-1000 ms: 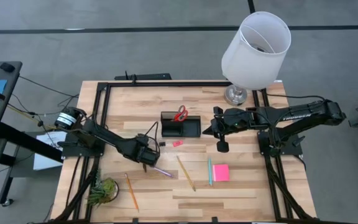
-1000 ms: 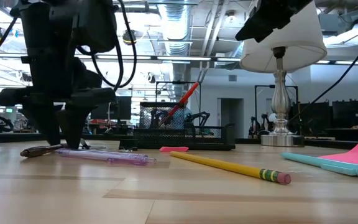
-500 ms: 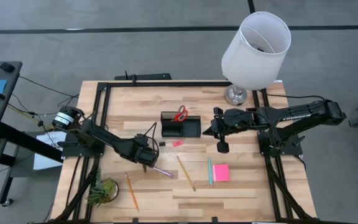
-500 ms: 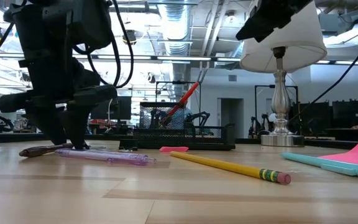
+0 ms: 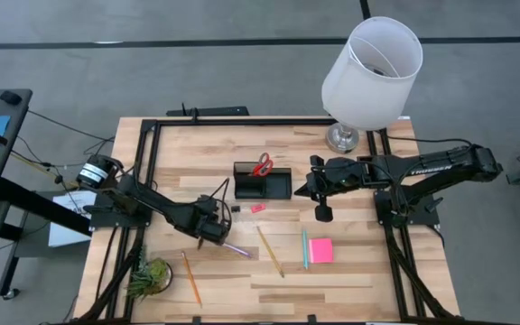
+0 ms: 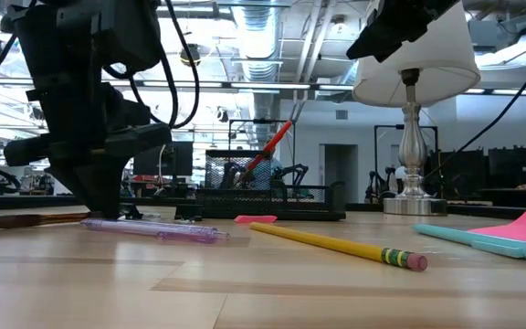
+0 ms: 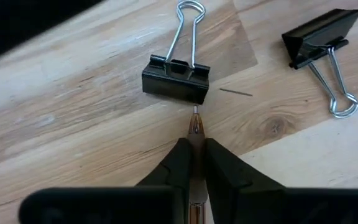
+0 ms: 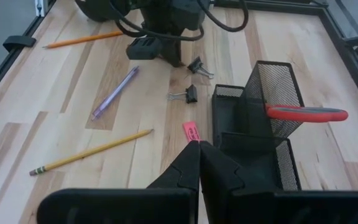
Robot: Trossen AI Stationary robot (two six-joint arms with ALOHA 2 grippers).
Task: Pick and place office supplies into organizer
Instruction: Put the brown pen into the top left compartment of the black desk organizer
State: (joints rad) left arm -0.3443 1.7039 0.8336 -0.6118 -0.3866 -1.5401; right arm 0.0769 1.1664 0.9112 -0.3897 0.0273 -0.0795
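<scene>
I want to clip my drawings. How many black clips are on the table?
2: one binder clip sits just ahead of the left gripper, the other binder clip lies apart beside it. More may be hidden.

white lamp, green plant tuft

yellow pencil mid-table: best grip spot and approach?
Grip the yellow pencil around mid-shaft, coming straight down from above, jaws set across its length. It lies flat and diagonal on the table, with bare wood on both sides. The purple pen and teal pen lie apart from it. Probably the idle right gripper, hovering nearer.
</scene>
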